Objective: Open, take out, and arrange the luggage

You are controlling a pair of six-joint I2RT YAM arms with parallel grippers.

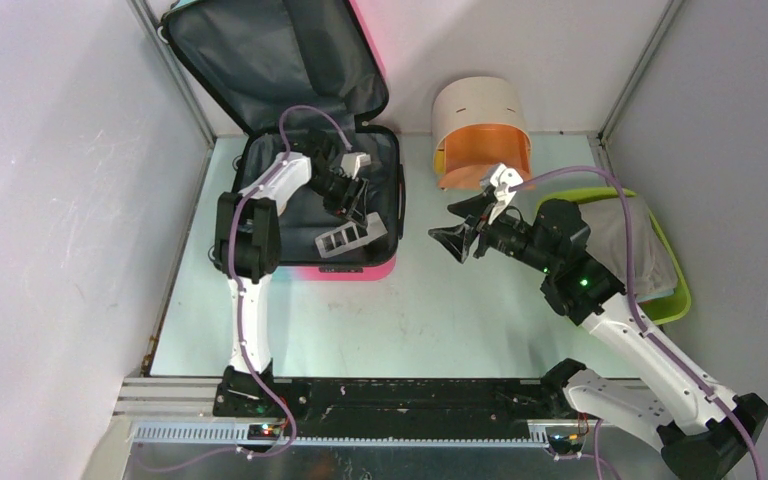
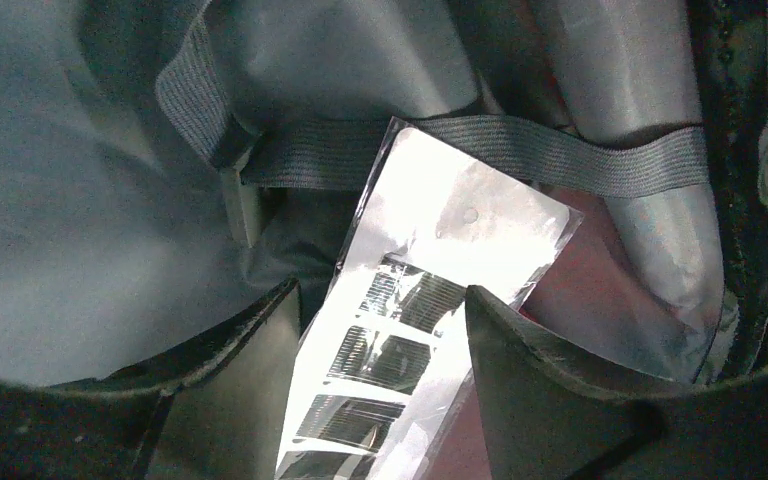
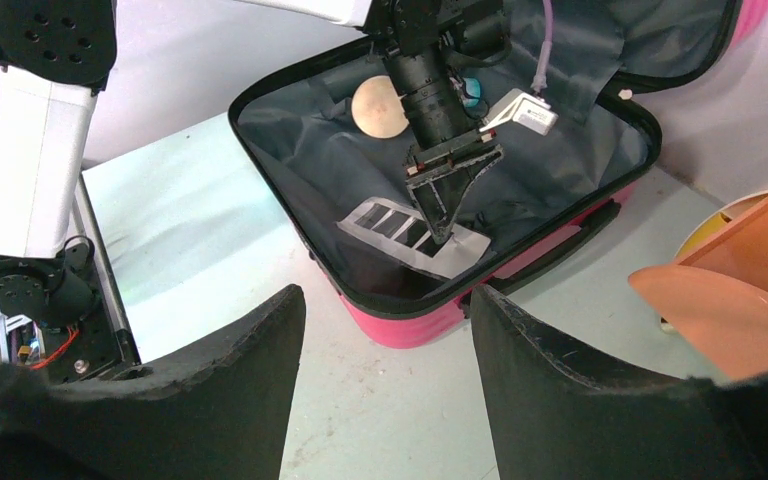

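While left arm (image 1: 250,225) dips into luggage (image 1: 355,271), right arm (image 1: 570,270) hangs clear

Although the top view hides it behind the arm, the right wrist view shows a tan disc (image 3: 380,107) in the open luggage, which lies far left on the counter (image 1: 400,330), lid up. Only the left wrist view shows a grey strap (image 2: 580,160) at the clear packet's (image 2: 440,230) upper end. Left fingers (image 2: 250,350) straddle the packet; gripped or not, cannot tell. Right arm reaches leftward, right fingers (image 3: 550,370) apart, holding nothing.

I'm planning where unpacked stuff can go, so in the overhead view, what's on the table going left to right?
Open luggage → beige cylinder with orange face → lime-green tray.
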